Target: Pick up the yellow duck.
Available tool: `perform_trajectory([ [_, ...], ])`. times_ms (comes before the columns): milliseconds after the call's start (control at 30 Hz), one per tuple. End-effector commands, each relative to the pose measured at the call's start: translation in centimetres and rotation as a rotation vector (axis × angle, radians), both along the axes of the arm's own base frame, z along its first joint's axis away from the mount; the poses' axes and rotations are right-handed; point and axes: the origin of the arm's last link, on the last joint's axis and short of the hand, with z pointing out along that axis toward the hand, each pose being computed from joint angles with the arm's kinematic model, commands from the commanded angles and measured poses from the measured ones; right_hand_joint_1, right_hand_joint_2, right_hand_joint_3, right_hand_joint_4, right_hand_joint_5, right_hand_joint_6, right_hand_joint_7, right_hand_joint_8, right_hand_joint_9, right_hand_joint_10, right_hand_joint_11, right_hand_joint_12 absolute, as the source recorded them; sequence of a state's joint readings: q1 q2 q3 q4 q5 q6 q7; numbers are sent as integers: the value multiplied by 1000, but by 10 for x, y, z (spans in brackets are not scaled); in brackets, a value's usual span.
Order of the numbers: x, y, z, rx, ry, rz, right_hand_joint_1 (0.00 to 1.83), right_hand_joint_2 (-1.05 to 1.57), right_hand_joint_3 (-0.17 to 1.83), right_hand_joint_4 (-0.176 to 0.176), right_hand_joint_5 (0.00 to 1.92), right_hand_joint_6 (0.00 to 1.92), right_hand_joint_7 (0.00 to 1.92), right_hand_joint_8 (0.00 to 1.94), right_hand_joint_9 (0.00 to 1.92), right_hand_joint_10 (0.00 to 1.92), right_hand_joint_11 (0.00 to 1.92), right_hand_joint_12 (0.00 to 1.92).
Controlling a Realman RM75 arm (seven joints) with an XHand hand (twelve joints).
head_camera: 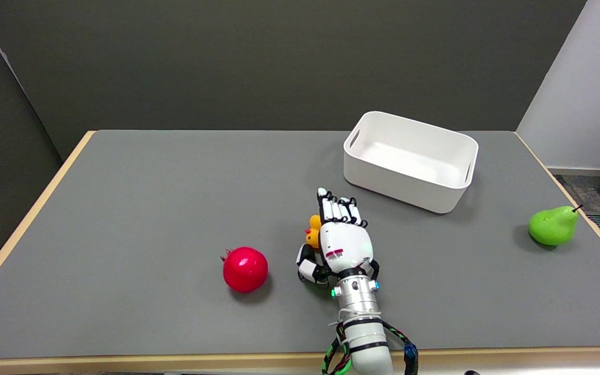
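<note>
The yellow duck (313,231) with its orange beak shows only as a small patch at the left edge of my right hand (340,240); the rest is hidden under the palm. My right hand hovers over it near the table's middle, back of the hand facing the camera. The fingers (337,207) stretch forward toward the bin, and the thumb (308,266) sticks out to the lower left, just in front of the duck. No finger is seen closing around the duck.
A red pomegranate (245,269) lies left of the hand. A white bin (409,161) stands behind and to the right, and a green pear (553,226) sits near the table's right edge (586,219).
</note>
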State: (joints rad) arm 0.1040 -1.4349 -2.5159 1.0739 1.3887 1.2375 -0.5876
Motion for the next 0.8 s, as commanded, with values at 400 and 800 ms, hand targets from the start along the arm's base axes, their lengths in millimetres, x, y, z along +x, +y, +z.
perform_trajectory([
  [400, 10, -6, 4, -1, 81, 80, 1405, 1356, 148, -176, 39, 843, 181, 1941, 504, 1869, 29, 1262],
  [800, 32, -8, 1, 21, 164, 213, 1401, 1364, 156, -176, 52, 929, 173, 1941, 485, 1921, 93, 1529],
])
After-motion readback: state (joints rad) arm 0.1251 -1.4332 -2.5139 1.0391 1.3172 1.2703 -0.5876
